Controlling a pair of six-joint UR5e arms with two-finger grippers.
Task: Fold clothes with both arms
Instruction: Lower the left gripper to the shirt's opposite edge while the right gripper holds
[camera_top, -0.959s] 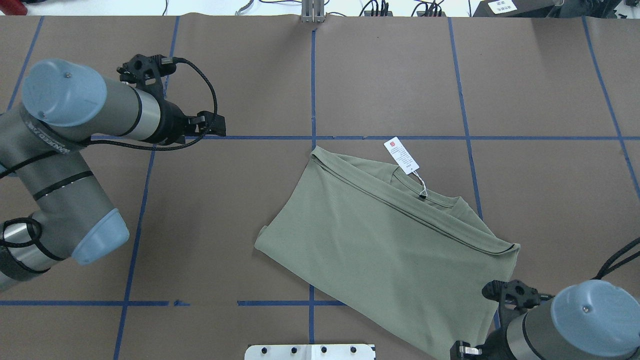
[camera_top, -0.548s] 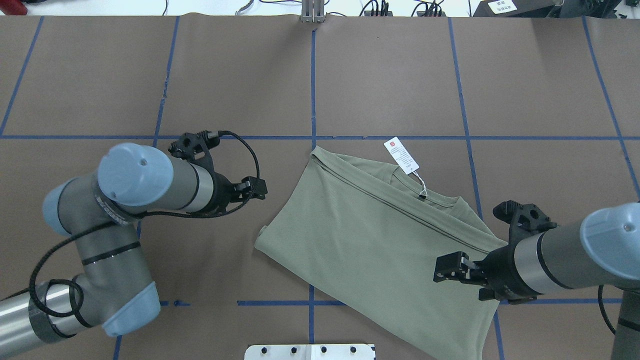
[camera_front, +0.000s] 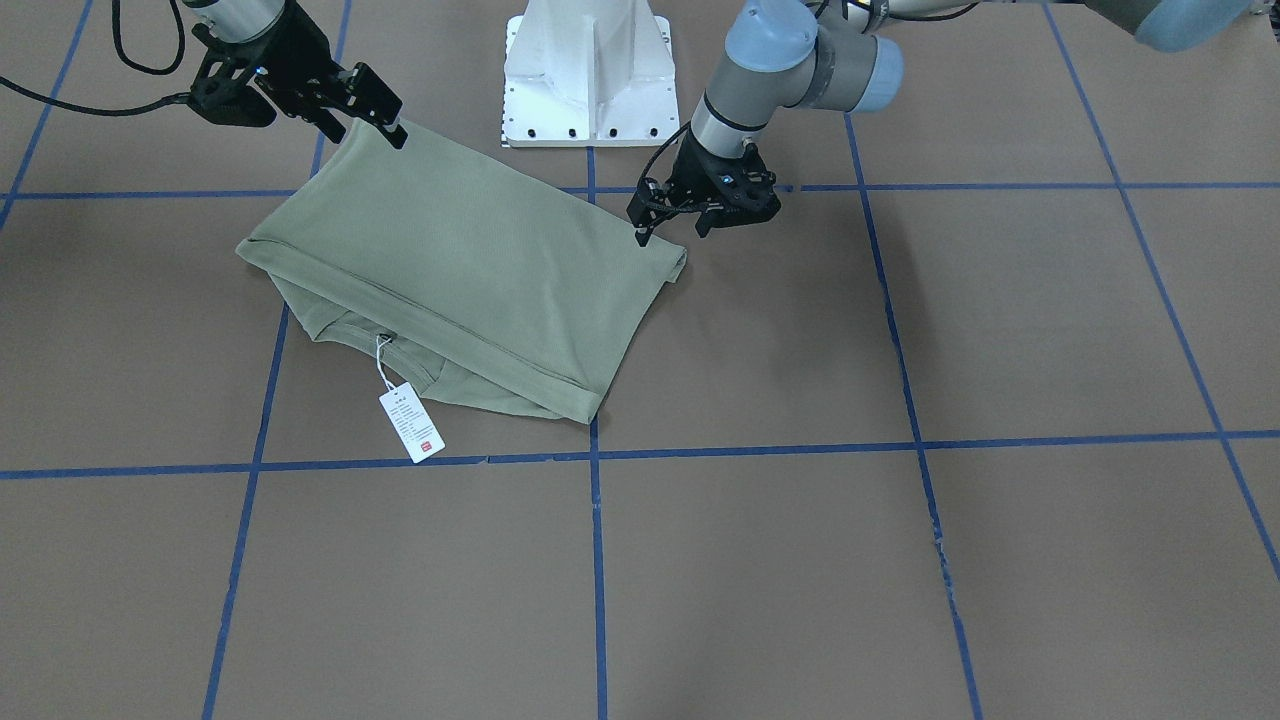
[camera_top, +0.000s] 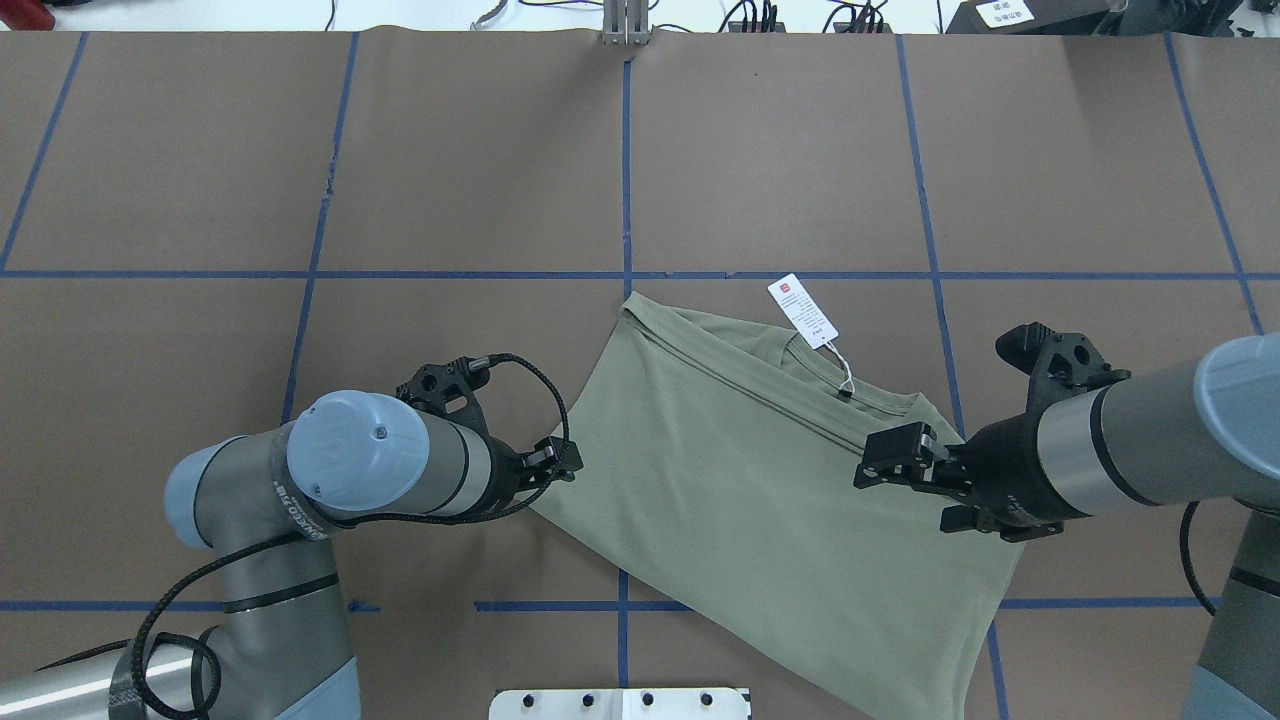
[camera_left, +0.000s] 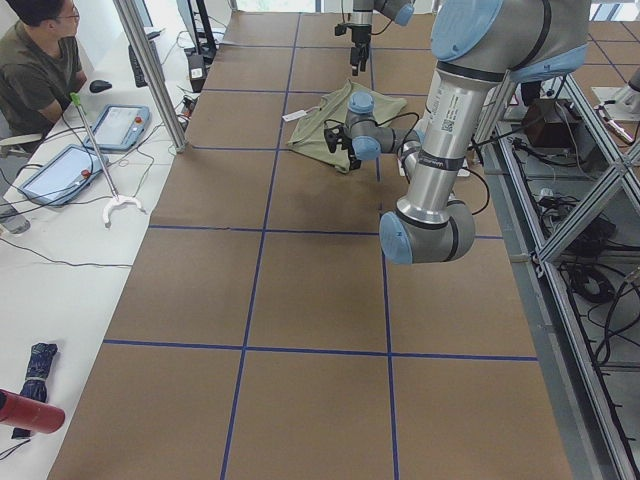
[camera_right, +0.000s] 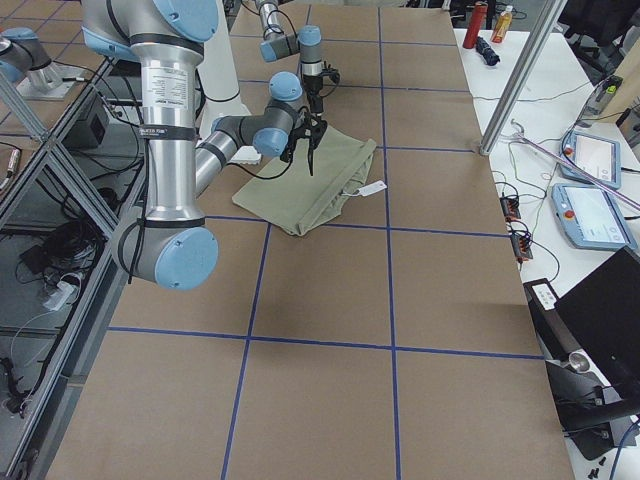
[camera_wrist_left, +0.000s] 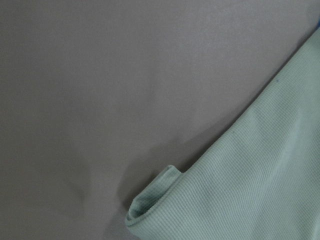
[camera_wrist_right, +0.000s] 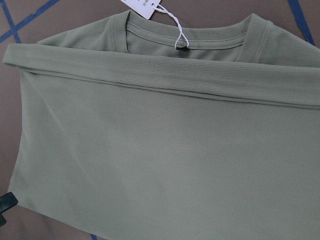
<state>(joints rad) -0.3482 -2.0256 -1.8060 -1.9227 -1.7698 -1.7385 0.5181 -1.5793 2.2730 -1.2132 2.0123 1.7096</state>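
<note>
The sage-green shirt (camera_top: 740, 480) lies folded flat on the brown table, neck and white hang tag (camera_top: 802, 310) toward the far side. My left gripper (camera_top: 560, 465) hovers open just beside the shirt's left corner (camera_front: 676, 262), holding nothing. In the left wrist view that rolled corner (camera_wrist_left: 150, 205) shows, without fingers. My right gripper (camera_top: 910, 490) is open over the shirt's right part near the folded hem, with one fingertip (camera_wrist_right: 7, 202) at the right wrist view's edge. In the front-facing view the left gripper (camera_front: 672, 228) and right gripper (camera_front: 362, 125) stand at the shirt's two robot-side corners.
The white pedestal base (camera_top: 620, 703) sits at the near table edge between the arms. Blue tape lines (camera_top: 626, 180) grid the brown table cover. A person (camera_left: 35, 60) sits at a side desk with tablets, beyond a metal post (camera_left: 150, 70).
Both arms swung in toward the shirt: the left gripper came from the far left to its left corner, the right from the near edge onto its right side. The shirt has not moved.
</note>
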